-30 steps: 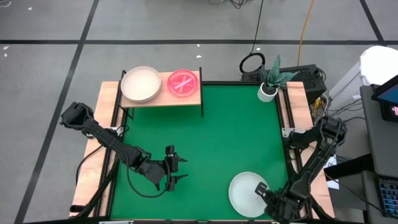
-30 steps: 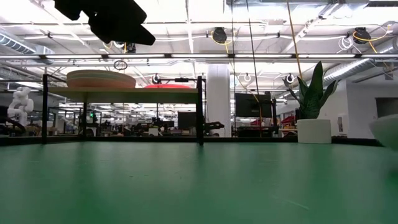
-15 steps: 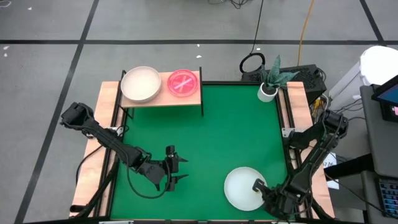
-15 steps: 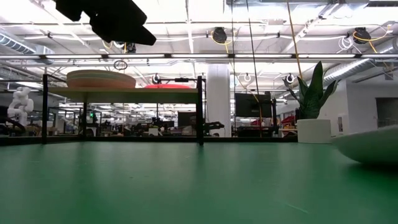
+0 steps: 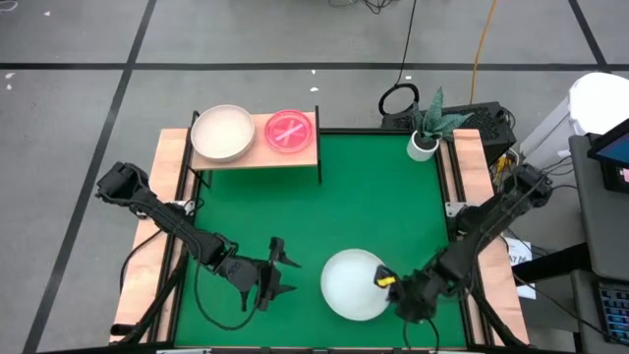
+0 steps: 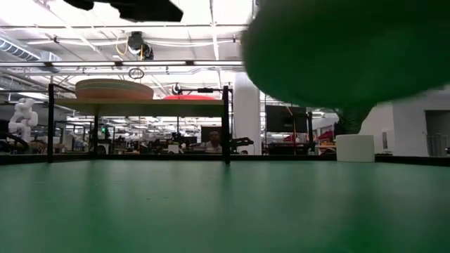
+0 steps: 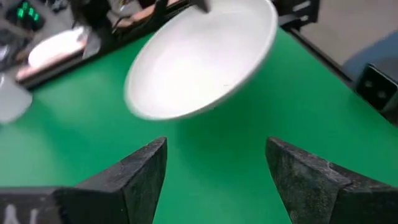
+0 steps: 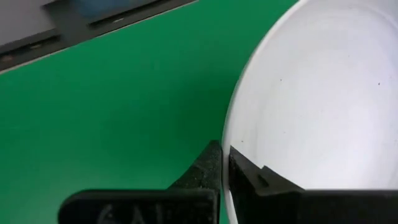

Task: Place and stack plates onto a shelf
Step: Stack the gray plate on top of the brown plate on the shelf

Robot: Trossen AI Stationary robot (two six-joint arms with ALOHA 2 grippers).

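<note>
A pale mint-white plate [image 5: 352, 285] is held in the air by my shut right gripper [image 5: 384, 281] near the table's near edge. The low view shows its underside [image 6: 344, 49] well above the green surface. My left gripper [image 5: 285, 276] is open just to the plate's left, its fingers [image 7: 140, 177] pointing at the plate [image 7: 199, 59]. The light-wood shelf [image 5: 257, 152] stands at the far left corner. It carries a stack of large pale plates [image 5: 221, 133] and a translucent magenta plate [image 5: 290, 131]. My right gripper holds the plate by its rim [image 8: 231, 140] on the side toward the table's right. The rim is pinched between the two fingers [image 8: 205, 168], one on the inner face and one underneath. They come steeply down from the right. The plate is lifted clear and slightly tilted.
A white plant pot [image 5: 424, 145] with a spiky plant stands at the far right corner. Wooden side strips [image 5: 167, 187] line the green table [image 5: 373, 197], whose middle is bare between shelf and arms. Thin black shelf legs [image 6: 226, 126] stand on the far side.
My right gripper has carried the plate from the near right corner toward the table's left and up, so the plate rose from close to the table to well clear of it. My left gripper has shifted slightly toward the near edge and the plate, staying open.
</note>
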